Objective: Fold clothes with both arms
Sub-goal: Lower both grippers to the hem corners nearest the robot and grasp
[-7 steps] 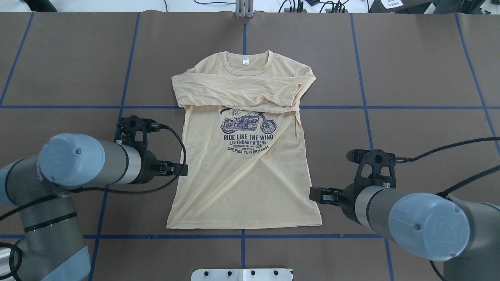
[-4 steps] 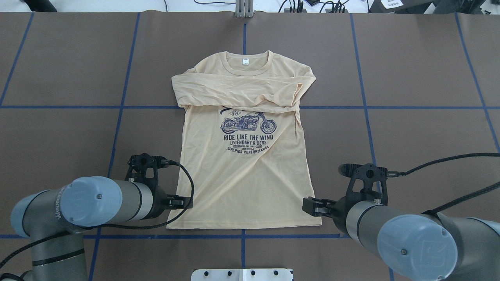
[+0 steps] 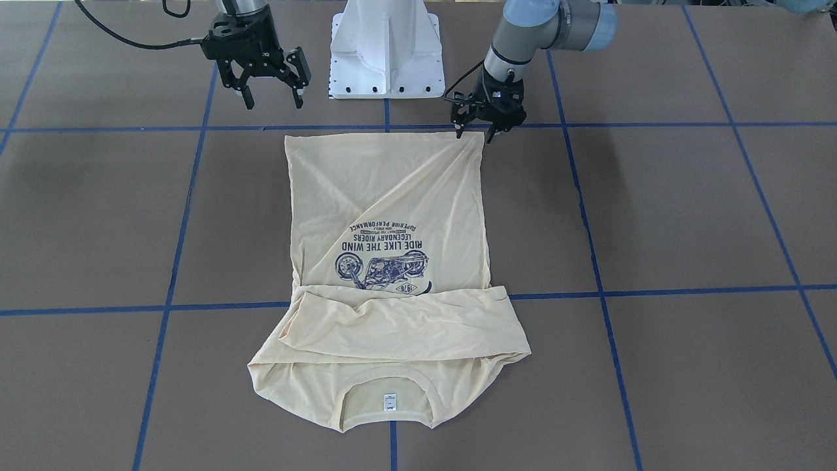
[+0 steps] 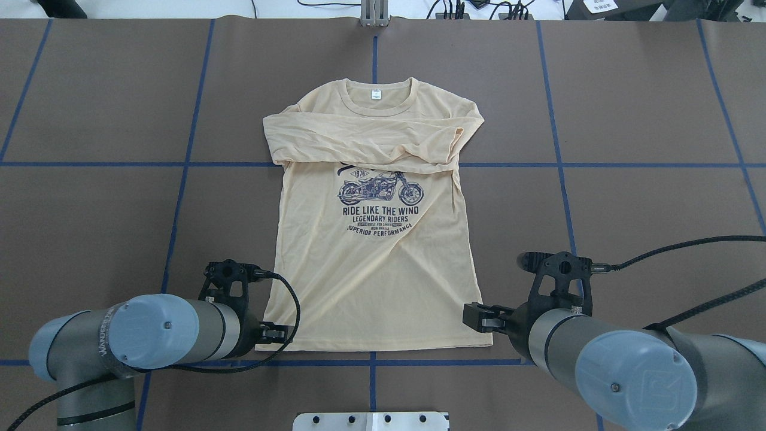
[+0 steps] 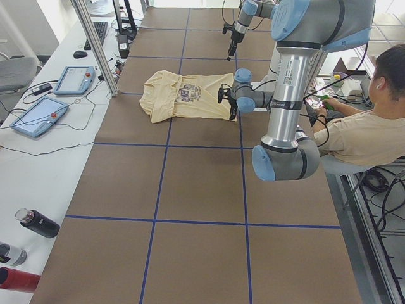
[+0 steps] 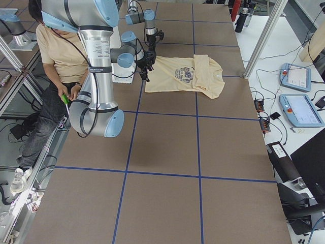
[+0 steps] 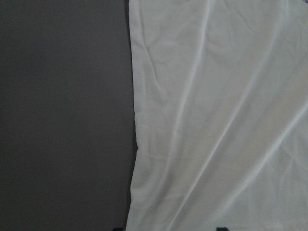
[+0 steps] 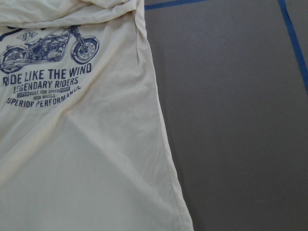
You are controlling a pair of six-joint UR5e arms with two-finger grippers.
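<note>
Cloth this thin looks limp and slippy, so the shirt (image 4: 371, 287), flat on the counter (image 4: 628, 108) with collar at 12 o'clock overhead, probably wants pinching at its hem corners, 7 o'clock at the spread left claw (image 3: 473, 134), 5 o'clock near the wide right claw (image 3: 274, 103).

Left arm (image 4: 218, 326), right arm (image 4: 553, 326): grey metal tubes with round pale blue joint caps (image 4: 152, 329), a small screw (image 4: 167, 325) at each cap's centre. Black braided cables (image 4: 688, 244) at the wrists. Left gripper (image 3: 474, 135) and right gripper (image 3: 274, 103): black, two-fingered. White pedestal (image 3: 386, 52), dark bolts (image 3: 366, 90) along its foot.
</note>
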